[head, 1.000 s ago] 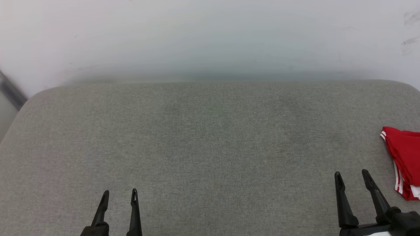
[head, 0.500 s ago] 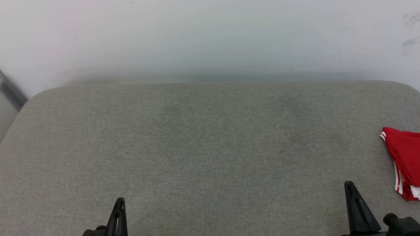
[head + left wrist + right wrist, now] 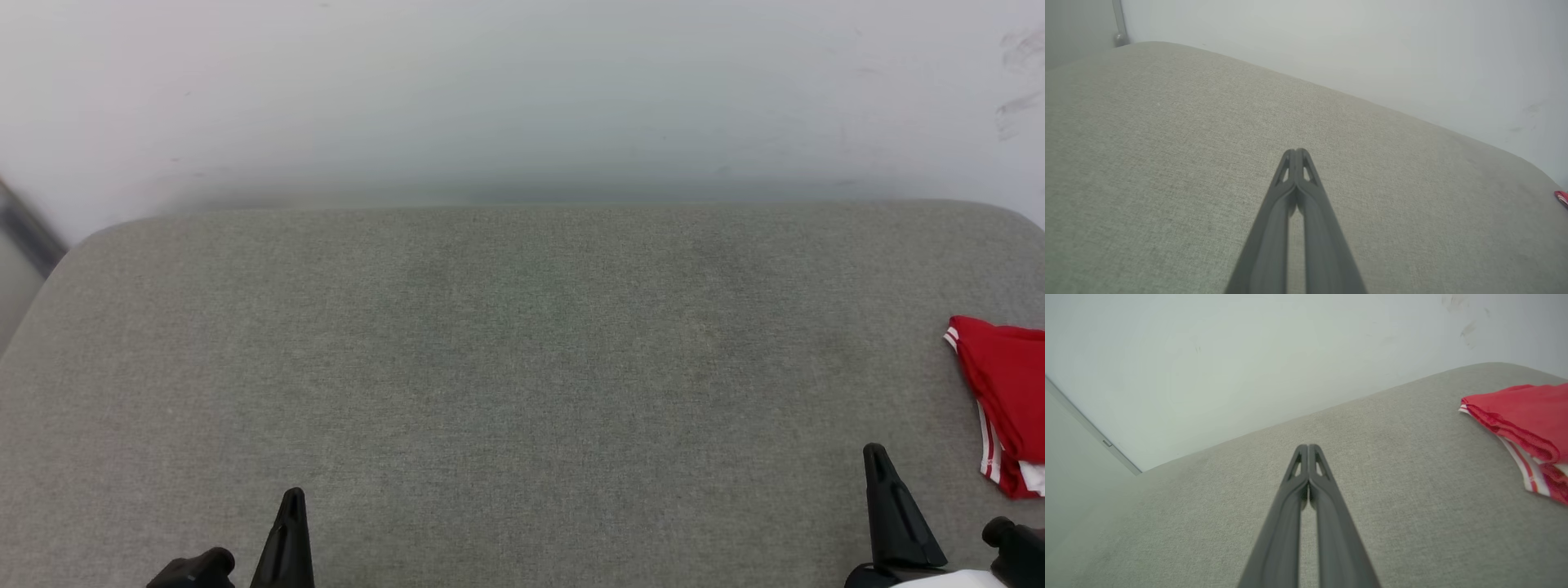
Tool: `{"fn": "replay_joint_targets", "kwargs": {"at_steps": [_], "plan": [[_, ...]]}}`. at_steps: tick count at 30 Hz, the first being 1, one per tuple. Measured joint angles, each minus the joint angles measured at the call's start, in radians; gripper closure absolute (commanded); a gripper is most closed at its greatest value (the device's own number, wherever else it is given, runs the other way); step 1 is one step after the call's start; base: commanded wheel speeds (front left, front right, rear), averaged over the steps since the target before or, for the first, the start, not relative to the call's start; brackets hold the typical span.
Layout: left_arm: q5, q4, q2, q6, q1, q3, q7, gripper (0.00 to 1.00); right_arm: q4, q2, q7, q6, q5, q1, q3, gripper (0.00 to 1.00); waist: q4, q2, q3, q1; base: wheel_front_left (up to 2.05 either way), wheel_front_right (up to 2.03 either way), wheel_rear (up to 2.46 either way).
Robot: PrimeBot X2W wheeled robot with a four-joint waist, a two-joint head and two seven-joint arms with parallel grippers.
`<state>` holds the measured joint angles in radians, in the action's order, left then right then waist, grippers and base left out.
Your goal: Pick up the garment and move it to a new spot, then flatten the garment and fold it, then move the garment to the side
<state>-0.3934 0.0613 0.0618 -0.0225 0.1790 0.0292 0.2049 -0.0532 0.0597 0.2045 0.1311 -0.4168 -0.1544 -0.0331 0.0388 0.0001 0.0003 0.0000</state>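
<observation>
The garment (image 3: pixel 1008 400) is a folded red shirt with white, red-striped sleeve edges, lying at the far right edge of the grey cushion (image 3: pixel 506 351). It also shows in the right wrist view, garment (image 3: pixel 1523 424), and as a red sliver in the left wrist view, garment (image 3: pixel 1560 198). My right gripper (image 3: pixel 876 453) sits low at the right, left of the garment and apart from it, shut with nothing in it; its tips (image 3: pixel 1307 448) meet. My left gripper (image 3: pixel 292 496) is at the lower left, shut and empty, fingertips (image 3: pixel 1297 152) pressed together above bare fabric.
A white wall (image 3: pixel 522 98) rises behind the cushion's far edge. A grey strip (image 3: pixel 28 229) runs down at the far left. The cushion's rounded corners fall away at the left and right.
Both grippers have shut from open, with nothing between their fingers, and have drawn back toward the bottom edge. The garment has not moved.
</observation>
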Motion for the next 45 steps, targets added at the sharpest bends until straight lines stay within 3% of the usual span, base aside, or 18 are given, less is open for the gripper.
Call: {"fn": "replay_joint_targets", "kwargs": {"at_steps": [21, 45], "plan": [[-0.376, 0.057, 0.018, 0.045, -0.084, -0.010, -0.070, 1.00, -0.053, 0.013, -0.073, 0.000, -0.366, 0.074, 0.002, 1.00, -0.008, 0.0000, 0.001, 0.0000, 0.00, 0.00, 0.00], [-0.690, 0.098, 0.022, 0.083, -0.148, -0.034, -0.138, 1.00, -0.101, 0.019, -0.144, 0.000, -0.672, 0.134, -0.007, 1.00, -0.016, 0.0000, 0.001, 0.0000, 0.00, 0.00, 0.00]]}}
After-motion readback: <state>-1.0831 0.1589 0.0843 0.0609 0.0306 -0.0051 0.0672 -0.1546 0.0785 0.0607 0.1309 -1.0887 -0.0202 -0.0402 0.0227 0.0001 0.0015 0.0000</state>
